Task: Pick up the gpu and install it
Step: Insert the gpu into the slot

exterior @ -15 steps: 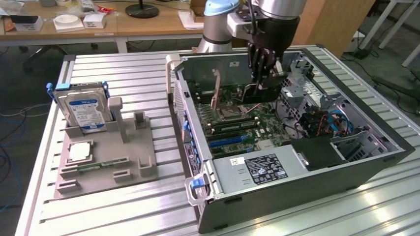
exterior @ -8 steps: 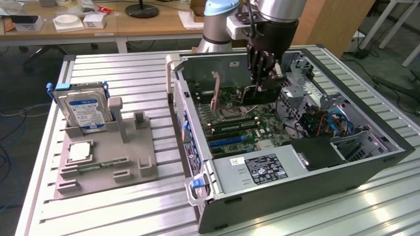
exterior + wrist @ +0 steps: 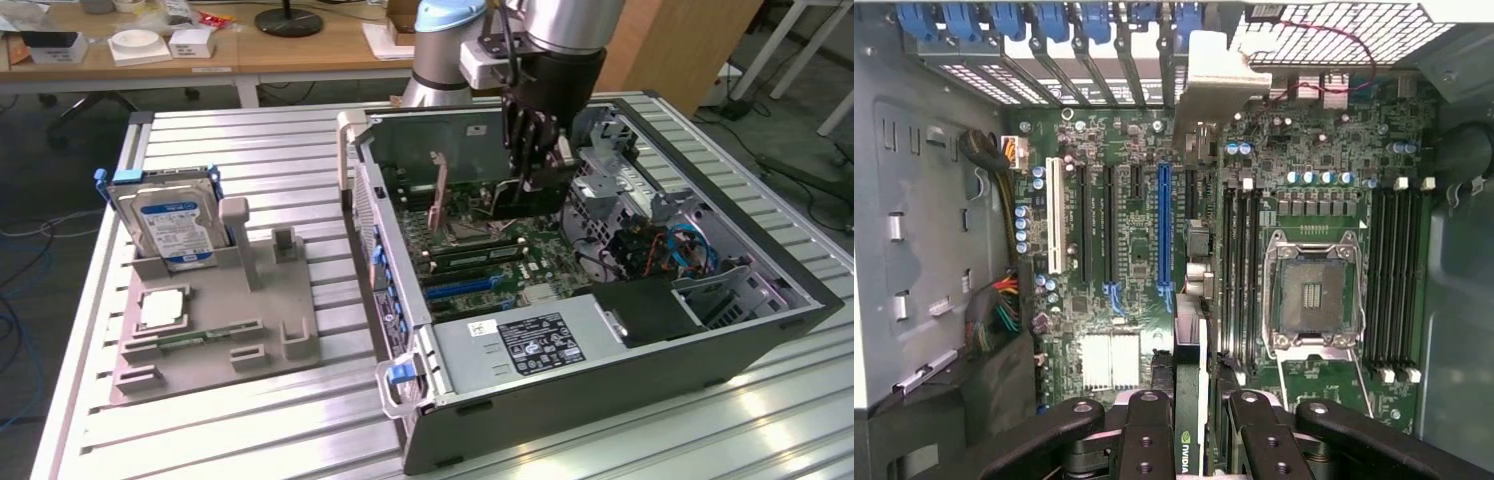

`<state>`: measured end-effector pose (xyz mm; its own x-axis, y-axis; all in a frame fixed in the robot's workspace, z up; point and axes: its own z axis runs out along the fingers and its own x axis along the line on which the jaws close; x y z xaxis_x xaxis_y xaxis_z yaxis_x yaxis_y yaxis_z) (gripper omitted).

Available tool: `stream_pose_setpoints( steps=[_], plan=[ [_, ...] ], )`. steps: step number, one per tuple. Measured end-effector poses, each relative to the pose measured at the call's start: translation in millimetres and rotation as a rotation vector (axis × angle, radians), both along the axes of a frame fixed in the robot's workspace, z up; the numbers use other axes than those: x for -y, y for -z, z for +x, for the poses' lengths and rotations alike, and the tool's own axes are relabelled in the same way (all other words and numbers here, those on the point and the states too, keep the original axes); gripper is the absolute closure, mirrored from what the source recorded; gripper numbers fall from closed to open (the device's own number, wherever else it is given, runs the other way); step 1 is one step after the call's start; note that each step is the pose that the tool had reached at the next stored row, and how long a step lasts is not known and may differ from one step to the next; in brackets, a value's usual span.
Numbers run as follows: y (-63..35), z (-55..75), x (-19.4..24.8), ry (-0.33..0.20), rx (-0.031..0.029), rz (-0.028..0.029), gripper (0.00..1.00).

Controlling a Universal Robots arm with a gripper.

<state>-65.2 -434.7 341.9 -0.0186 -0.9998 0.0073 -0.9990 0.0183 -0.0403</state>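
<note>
Ribbed aluminium table, with an open PC case lying on its side on it. The power supply in the case's near corner has a dark sticker, but the text is too small to read. Toward the exterior view's left sits a grey tray with a hard drive standing upright, blue and white label facing out.

The tool is down inside the case, clamped on the gpu. In the wrist view its fingers pinch the gpu edge-on, and you can read NVIDIA on it. The gpu hangs over the motherboard, just beside the long blue slot. Can't tell if it's touching a slot.

Behind it all are wooden desks with clutter, in an office-type room.
</note>
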Motion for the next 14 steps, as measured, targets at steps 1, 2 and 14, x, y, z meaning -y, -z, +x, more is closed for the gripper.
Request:
stream_pose_setpoints(
  steps=[1, 2, 14],
  plan=[
    [0.8, 0.0, 0.2, 0.0, 0.0, 0.0001, 0.74],
    [1.6, 0.0, 0.7, 0.0, 0.0, -0.0001, 0.74],
    [14.4, 0.0, 1.9, 0.0, -0.0001, -0.0025, 0.74]
  ],
)
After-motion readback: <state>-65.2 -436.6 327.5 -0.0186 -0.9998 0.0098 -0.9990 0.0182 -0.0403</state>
